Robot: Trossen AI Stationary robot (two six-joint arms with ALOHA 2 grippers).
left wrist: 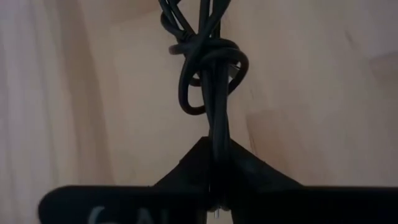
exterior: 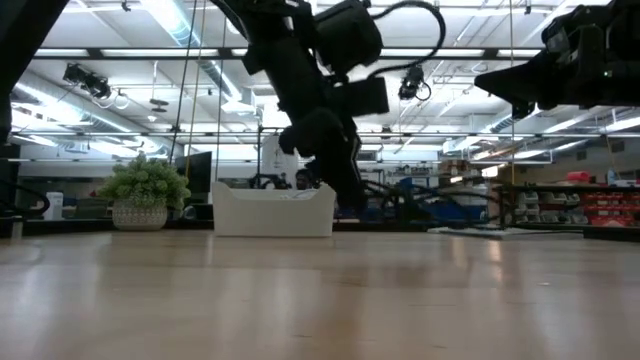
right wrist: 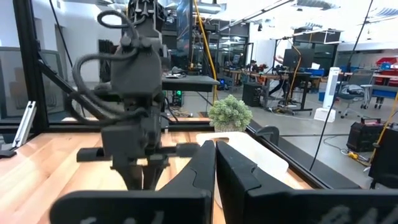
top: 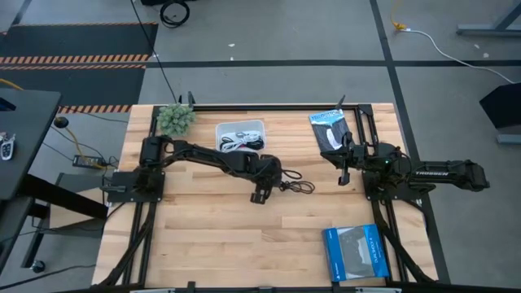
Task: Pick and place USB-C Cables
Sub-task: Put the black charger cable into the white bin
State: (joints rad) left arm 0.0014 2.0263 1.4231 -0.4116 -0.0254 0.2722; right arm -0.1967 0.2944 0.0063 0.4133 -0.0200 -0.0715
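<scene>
Nearby: white tray (top: 241, 128), plant (top: 175, 119); left gripper (top: 262, 194) clamps black cable (top: 295, 184).

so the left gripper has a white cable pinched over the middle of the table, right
Not quite: the cable pinched in the left gripper is black, not white, as the left wrist view shows. It is indeed over the middle of the table.

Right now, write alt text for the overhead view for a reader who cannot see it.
The left end effector sits mid-table, gripping a black cable that hangs in the air beside it. Behind it a white tray holds more cables, next to a small potted plant. The right end effector hovers near the right side; a blue packet lies at the front right.
</scene>
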